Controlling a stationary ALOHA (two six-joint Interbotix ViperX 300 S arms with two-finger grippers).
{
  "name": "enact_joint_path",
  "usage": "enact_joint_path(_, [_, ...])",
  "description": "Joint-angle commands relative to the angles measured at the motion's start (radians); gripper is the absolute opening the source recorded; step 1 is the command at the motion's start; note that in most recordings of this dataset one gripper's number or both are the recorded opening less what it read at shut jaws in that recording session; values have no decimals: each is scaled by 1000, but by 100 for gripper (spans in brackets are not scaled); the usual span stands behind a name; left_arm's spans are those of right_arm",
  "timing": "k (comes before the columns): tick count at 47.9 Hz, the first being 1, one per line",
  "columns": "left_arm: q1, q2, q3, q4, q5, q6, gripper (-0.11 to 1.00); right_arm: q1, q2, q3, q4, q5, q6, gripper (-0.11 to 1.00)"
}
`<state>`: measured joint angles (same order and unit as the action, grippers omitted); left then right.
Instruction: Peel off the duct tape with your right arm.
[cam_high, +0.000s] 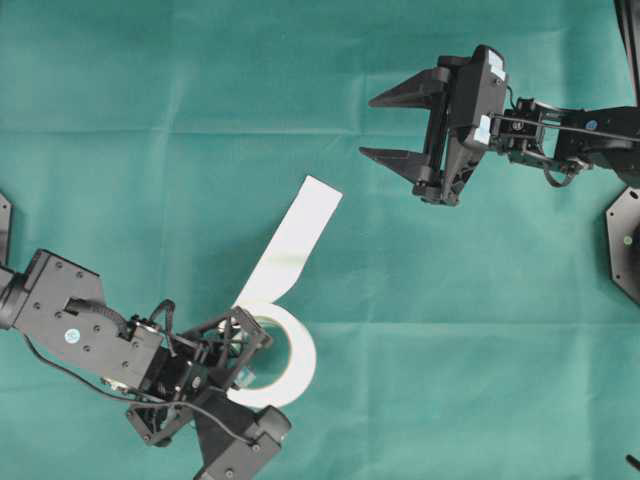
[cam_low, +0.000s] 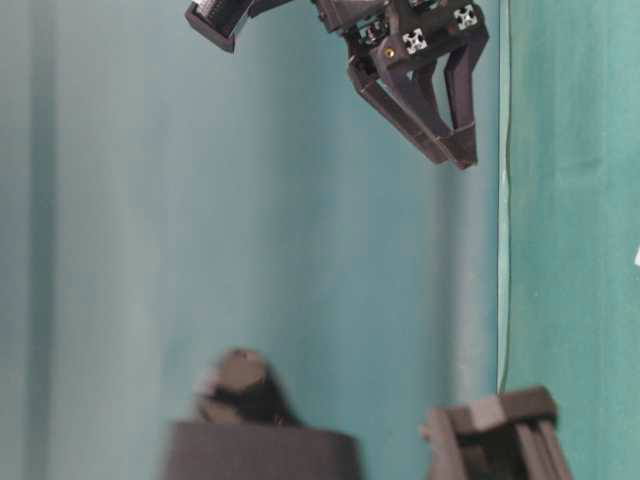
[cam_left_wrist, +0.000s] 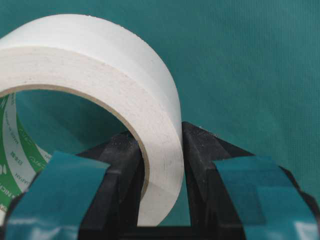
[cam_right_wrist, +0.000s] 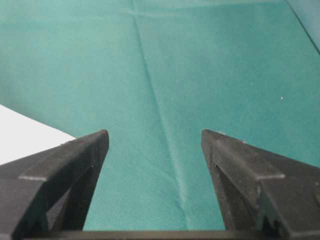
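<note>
Your left gripper (cam_left_wrist: 162, 160) is nearly closed, clamped across the wall of the tape (cam_left_wrist: 100, 75) roll. In the left wrist view one finger (cam_left_wrist: 122, 180) sits inside the ring and the other outside, both pressed to the white wall; teal pads show on the jaw backs. Green printing on the inner core shows at the left edge, legible only here.

Overhead, the roll (cam_high: 290, 345) lies on the green cloth (cam_high: 150, 120) at lower centre, with the left gripper (cam_high: 240, 355) on its left side. A flat white strip (cam_high: 298, 240) runs from the roll up and to the right, lying on the cloth.

Your right gripper (cam_high: 385, 127) is well apart from the roll, upper right in the overhead view, fingers pointing left. Jaws stand about halfway open and hold nothing. Its tips are near the strip's far end but not touching.

The right wrist view shows both black fingers (cam_right_wrist: 65, 165) spread with bare cloth between them, and a white corner of the strip (cam_right_wrist: 25, 135) at the left edge, outside the jaws.

The table-level view shows the right gripper (cam_low: 455, 150) raised above the surface, fingers angled down. The dark shapes at the bottom are too blurred to read. Only a white sliver at the right edge may be tape; you cannot tell.
</note>
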<state>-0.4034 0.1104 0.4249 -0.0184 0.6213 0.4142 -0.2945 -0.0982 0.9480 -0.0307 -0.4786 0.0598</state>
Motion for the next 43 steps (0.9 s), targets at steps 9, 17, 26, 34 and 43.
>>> enact_joint_path(9, [2,-43,51,-2,2,-55,20,3,-8,-9,0,-3,3,42])
enact_joint_path(17, [2,-67,81,-2,-2,-106,20,3,-8,-9,0,-3,3,42])
enact_joint_path(26, [2,-71,95,0,-17,-135,20,3,-8,-9,0,-3,3,42])
enact_joint_path(34, [3,-71,97,0,-35,-135,20,3,-8,-6,-2,-3,3,42])
enact_joint_path(43, [5,-71,89,0,-38,-147,20,3,-8,-6,0,-3,3,42])
